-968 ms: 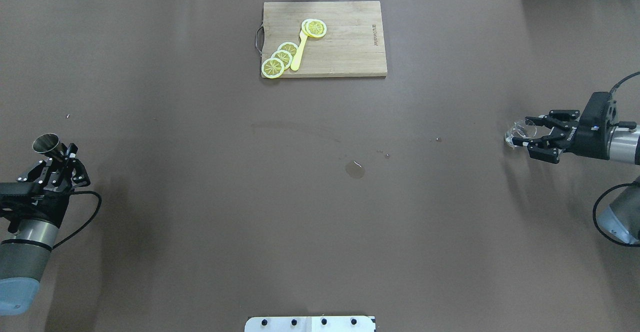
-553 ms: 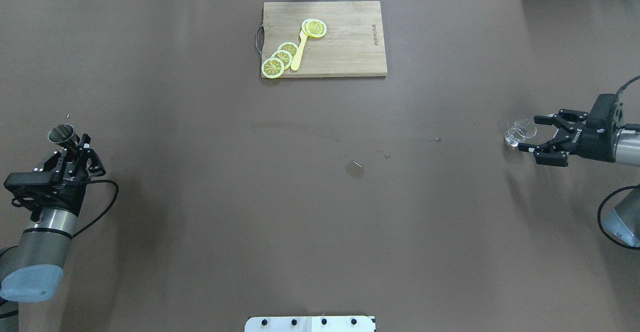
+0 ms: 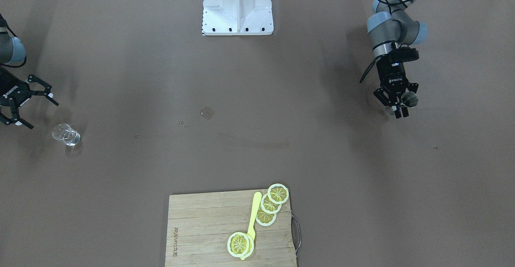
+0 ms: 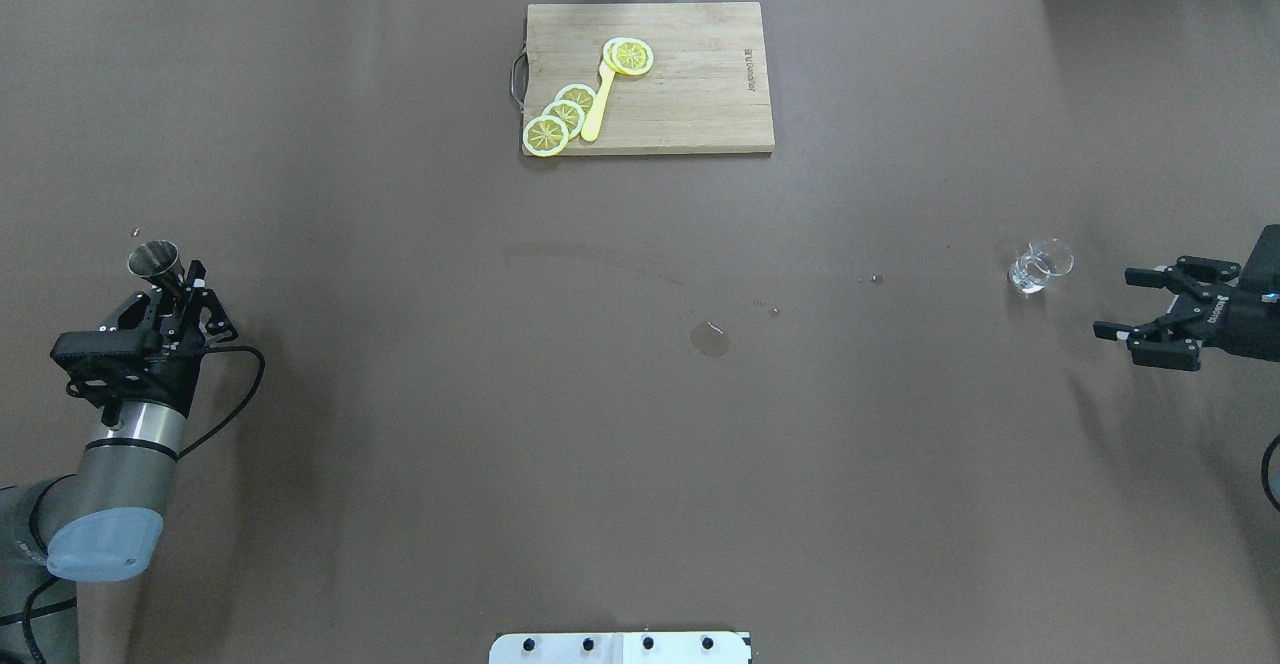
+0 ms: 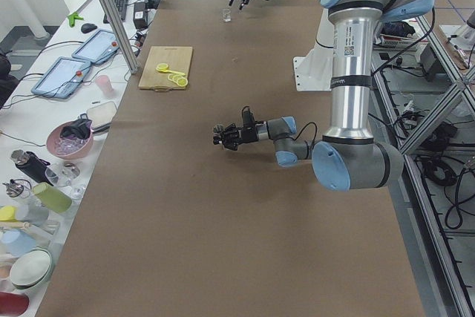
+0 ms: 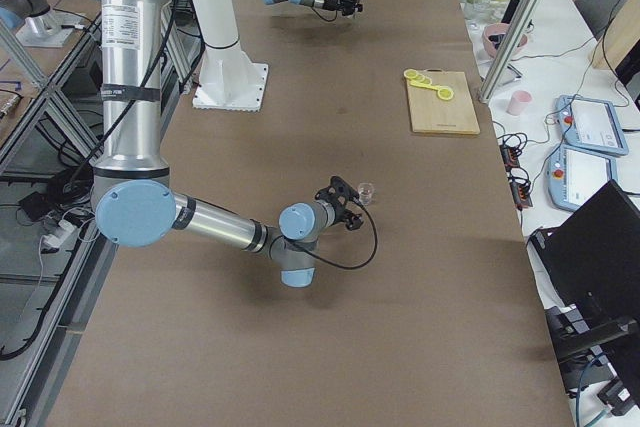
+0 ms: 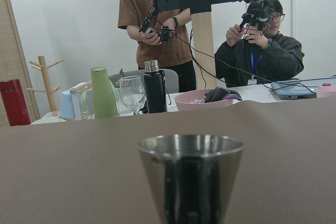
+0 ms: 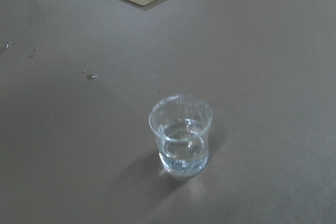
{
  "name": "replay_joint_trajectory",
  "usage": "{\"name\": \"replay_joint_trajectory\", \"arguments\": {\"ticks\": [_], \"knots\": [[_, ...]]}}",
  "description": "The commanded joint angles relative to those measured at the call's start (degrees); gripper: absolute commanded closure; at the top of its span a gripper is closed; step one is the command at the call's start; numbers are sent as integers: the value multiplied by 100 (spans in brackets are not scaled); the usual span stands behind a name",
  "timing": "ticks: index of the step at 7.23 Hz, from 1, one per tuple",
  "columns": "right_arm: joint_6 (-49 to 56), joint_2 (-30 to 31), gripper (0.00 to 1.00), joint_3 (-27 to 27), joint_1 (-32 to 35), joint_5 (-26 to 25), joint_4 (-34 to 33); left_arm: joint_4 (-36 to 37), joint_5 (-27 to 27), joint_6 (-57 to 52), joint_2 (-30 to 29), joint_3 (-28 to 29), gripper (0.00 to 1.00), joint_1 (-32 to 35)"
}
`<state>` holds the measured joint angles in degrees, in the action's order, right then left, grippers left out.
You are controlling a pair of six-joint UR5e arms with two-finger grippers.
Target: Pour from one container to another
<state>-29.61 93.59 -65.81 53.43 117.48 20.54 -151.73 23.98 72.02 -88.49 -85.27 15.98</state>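
A steel cup (image 4: 153,259) stands upright in my left gripper (image 4: 180,282), which is shut on its lower part at the table's left side; it shows at the bottom middle of the left wrist view (image 7: 190,177). From across the table the steel cup (image 3: 409,98) and left gripper (image 3: 396,107) show at the right. A small clear glass (image 4: 1040,267) with a little clear liquid stands alone on the table at the right. My right gripper (image 4: 1122,304) is open, a short way to the right of the glass and apart from it. The right wrist view shows the glass (image 8: 181,135) ahead.
A wooden cutting board (image 4: 690,94) with lemon slices (image 4: 560,116) and a yellow utensil (image 4: 596,104) lies at the far middle. A small puddle (image 4: 709,340) and droplets mark the table's centre. The robot's white base plate (image 3: 238,7) sits at the near edge.
My right gripper, which stood around the glass, has drawn back to the right and left it standing. My left arm has carried the steel cup to the right and a little forward.
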Motion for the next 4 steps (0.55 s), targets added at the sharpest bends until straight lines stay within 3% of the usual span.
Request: {"name": "replay_joint_trajectory", "arguments": {"ticks": [1, 3, 4], "knots": [[-1, 221, 0, 24, 499, 658, -381, 12, 28, -4, -28, 28, 71, 19], [78, 117, 0, -54, 1290, 1467, -1302, 12, 90, -126, -28, 19, 47, 19], [96, 125, 0, -63, 1371, 1522, -1707, 12, 98, -127, -28, 19, 40, 19]]}}
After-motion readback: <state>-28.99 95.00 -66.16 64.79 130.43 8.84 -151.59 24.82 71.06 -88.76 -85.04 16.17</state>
